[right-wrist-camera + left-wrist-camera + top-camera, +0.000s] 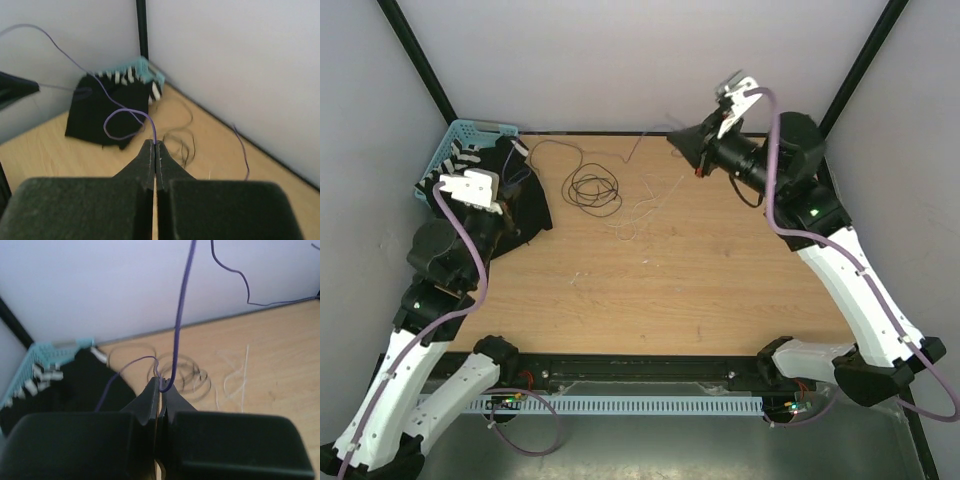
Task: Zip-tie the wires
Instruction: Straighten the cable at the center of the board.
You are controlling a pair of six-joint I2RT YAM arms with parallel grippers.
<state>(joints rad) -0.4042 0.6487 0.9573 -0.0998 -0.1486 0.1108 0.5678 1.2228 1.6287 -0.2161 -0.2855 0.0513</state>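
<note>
Over the wooden table (720,290), your left gripper (160,385) and right gripper (155,147) each pinch a purple strand (177,315) (wires (593,188) look unbundled): gather them first.

A turquoise basket (35,351) and black cloth (75,390) lie ahead-left of the left pincer (161,387); pale plastic strips (245,375) lie ahead-right.

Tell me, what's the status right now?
Left end effector and right end effector shut, each pinching a thin strand. Wire coil loose, untied. White strip lies beside it.
</note>
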